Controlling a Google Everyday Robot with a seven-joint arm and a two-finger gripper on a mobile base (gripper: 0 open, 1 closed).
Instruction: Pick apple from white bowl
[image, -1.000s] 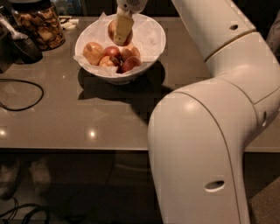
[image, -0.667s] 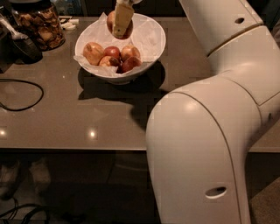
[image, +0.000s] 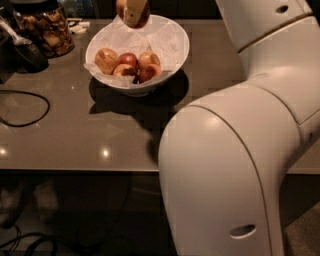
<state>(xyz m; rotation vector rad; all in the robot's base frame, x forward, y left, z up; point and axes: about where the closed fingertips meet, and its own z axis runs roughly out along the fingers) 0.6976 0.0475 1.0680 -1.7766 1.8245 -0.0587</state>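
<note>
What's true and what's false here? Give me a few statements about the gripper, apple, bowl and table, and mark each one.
1. The gripper holds the apple up above the bowl. True.
2. The bowl is empty. False: several other apples lie in it on the paper.
3. The jar stands right of the bowl. False: the jar is at the far left, beyond the bowl.
4. A dark cable lies on the table left of the bowl. True.
</note>
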